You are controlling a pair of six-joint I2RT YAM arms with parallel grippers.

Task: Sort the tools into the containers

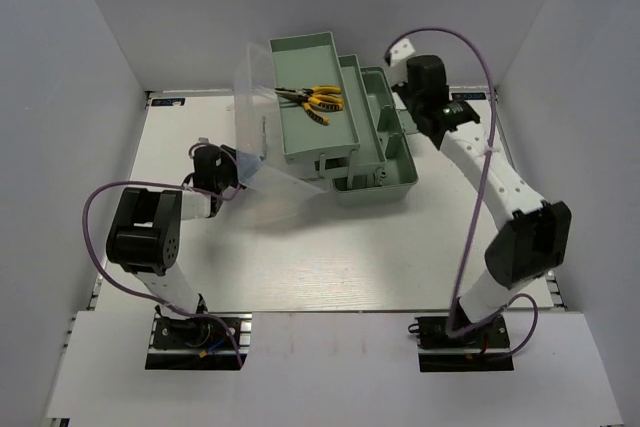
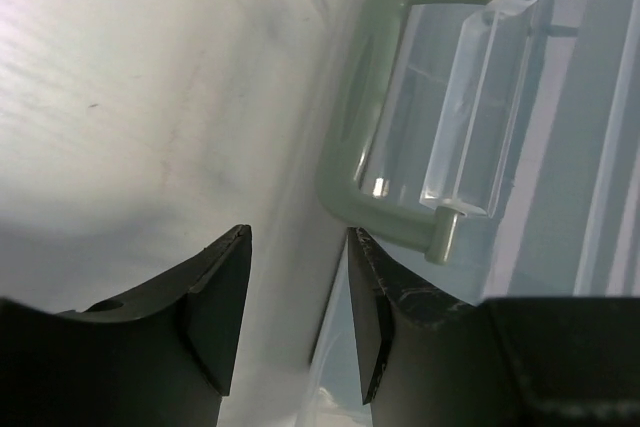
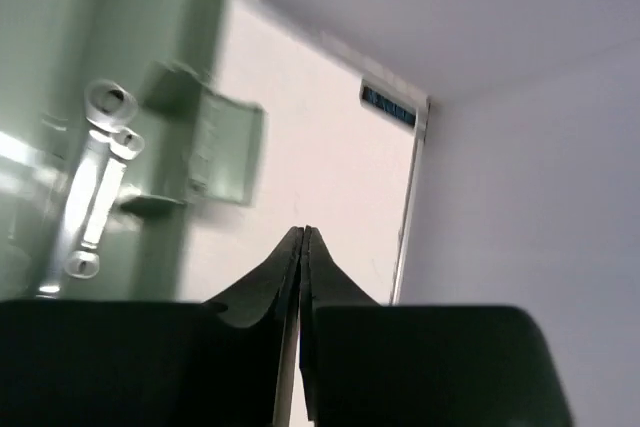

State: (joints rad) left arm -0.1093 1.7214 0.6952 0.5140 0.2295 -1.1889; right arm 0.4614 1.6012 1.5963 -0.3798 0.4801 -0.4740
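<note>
The pale mint-green toolbox [image 1: 392, 172] stands open at the table's middle back. Two yellow-handled pliers [image 1: 318, 101] lie in its raised upper tray [image 1: 345, 142]. Two silver wrenches [image 3: 95, 182] lie in a green compartment at the left of the right wrist view. The hex keys are not visible. My left gripper [image 1: 228, 169] [image 2: 298, 307] is open, its jaws on either side of the edge of the translucent lid [image 1: 252, 87] [image 2: 470, 127], just below the green handle [image 2: 362, 147]. My right gripper [image 1: 408, 90] [image 3: 303, 237] is shut and empty, beside the toolbox's right back corner.
White walls close in the table at the back and on both sides. A latch [image 3: 225, 147] sticks out from the toolbox side near my right gripper. A purple cable [image 1: 470, 47] loops above the right arm.
</note>
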